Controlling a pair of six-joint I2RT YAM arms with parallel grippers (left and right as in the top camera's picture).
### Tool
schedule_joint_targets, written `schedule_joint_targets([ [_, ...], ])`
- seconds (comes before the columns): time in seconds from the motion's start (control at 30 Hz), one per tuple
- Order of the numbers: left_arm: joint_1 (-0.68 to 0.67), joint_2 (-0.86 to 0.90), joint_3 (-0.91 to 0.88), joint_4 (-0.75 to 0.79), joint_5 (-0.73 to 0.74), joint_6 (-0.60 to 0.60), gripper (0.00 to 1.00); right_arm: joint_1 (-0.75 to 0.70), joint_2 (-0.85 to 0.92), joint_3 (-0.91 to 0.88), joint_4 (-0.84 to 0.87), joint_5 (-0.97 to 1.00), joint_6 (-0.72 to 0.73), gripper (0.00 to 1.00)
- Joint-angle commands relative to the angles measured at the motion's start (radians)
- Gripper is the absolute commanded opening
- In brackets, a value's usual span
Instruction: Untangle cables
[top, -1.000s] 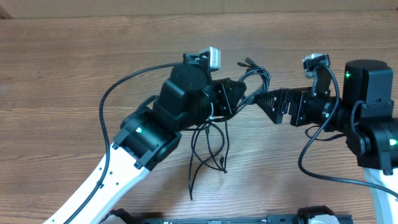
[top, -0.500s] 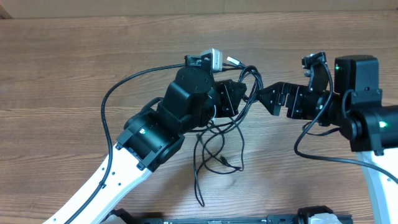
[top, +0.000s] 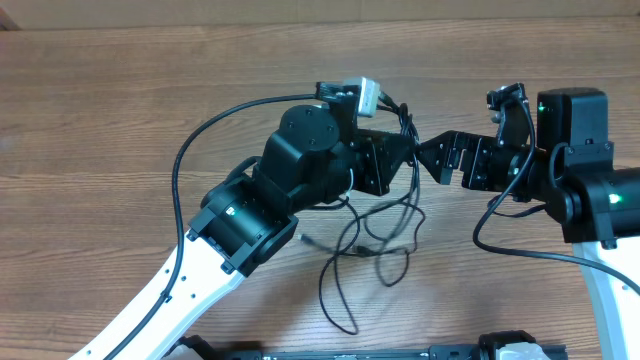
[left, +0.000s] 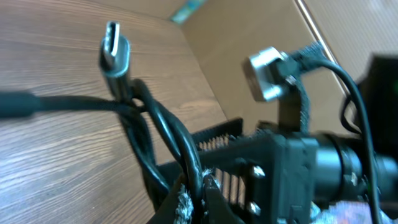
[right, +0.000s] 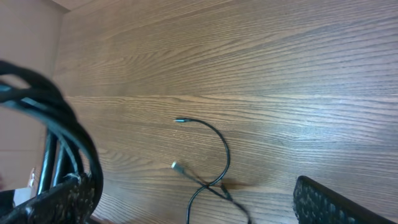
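from overhead we are looking straight down on the wooden table (top: 90, 110), far enough back that we are taking in the left arm (top: 250, 210) coming up from the lower left and the right arm (top: 580, 180) at the right edge. in the left wrist view we are sitting very close to the bunched cables (left: 165, 127) and facing the right arm (left: 311, 162), which is filling the right half of the frame. in the right wrist view we are looking down at a slant onto the wood, with the bunch looming blurred at the left edge. all three views are sharing that bunch; the overhead and right wrist views are also sharing loose strands hanging from the bunch.
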Motion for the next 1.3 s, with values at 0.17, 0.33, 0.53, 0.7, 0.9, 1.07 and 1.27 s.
schedule_joint_targets([
  [0.17,-0.007,-0.009,0.015,0.025,0.169,0.163,0.04,0.005,0.004,0.014,0.002,-0.089,-0.082,1.00],
  [0.33,-0.007,-0.009,0.015,0.056,0.228,0.205,0.04,0.005,0.004,0.014,-0.001,-0.108,-0.117,1.00],
  [0.53,-0.005,-0.009,0.015,0.120,0.358,0.268,0.04,0.005,0.004,0.014,0.003,-0.103,-0.126,1.00],
  [0.7,-0.002,-0.010,0.015,0.130,0.358,0.267,0.04,0.005,0.004,0.014,-0.014,-0.085,-0.125,1.00],
  [0.9,0.043,-0.026,0.015,0.123,0.408,0.267,0.04,0.005,0.004,0.014,-0.048,-0.023,-0.113,1.00],
  [1.07,0.109,-0.045,0.015,0.090,0.411,0.266,0.04,0.005,0.004,0.014,-0.118,0.099,-0.108,1.00],
  [1.27,0.156,-0.058,0.015,0.060,0.411,0.266,0.04,0.005,0.004,0.014,-0.177,0.197,-0.056,1.00],
])
